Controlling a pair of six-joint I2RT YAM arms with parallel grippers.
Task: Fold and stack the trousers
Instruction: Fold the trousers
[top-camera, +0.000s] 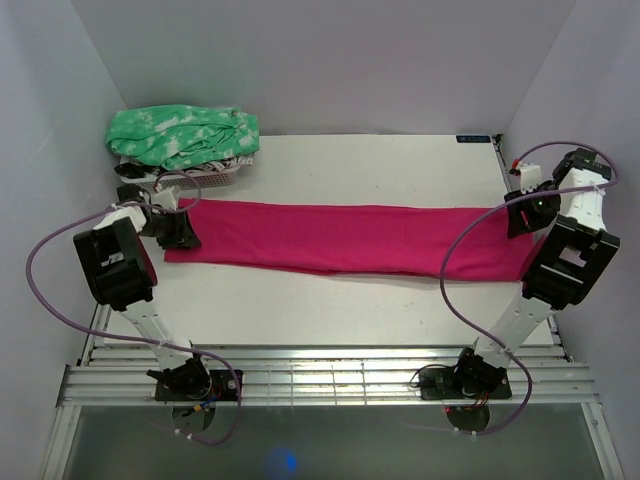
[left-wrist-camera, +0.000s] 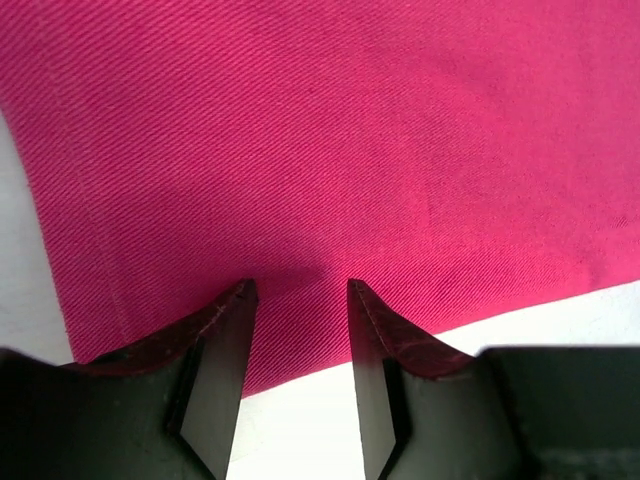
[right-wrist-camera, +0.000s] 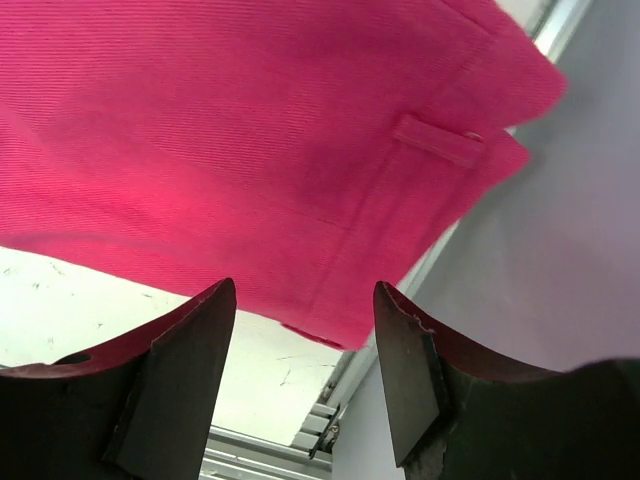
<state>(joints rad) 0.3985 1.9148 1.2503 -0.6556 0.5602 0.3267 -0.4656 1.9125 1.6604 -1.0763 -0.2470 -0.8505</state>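
Note:
The magenta-pink trousers (top-camera: 340, 238) lie flat in one long strip across the table, from the left side to the right edge. My left gripper (top-camera: 180, 228) hovers at their left end. In the left wrist view its fingers (left-wrist-camera: 300, 287) stand apart over the near edge of the cloth (left-wrist-camera: 350, 130), pinching nothing. My right gripper (top-camera: 522, 215) is at the right end. In the right wrist view it (right-wrist-camera: 305, 287) is open above the waistband corner (right-wrist-camera: 250, 130), where a belt loop (right-wrist-camera: 437, 140) shows. That corner overhangs the table's side edge.
A green-and-white mottled garment (top-camera: 183, 135) is heaped on a white basket (top-camera: 210, 178) at the back left corner. Grey walls close in on both sides. Metal rails (top-camera: 320, 375) run along the near edge, and purple cables (top-camera: 45, 260) loop beside each arm.

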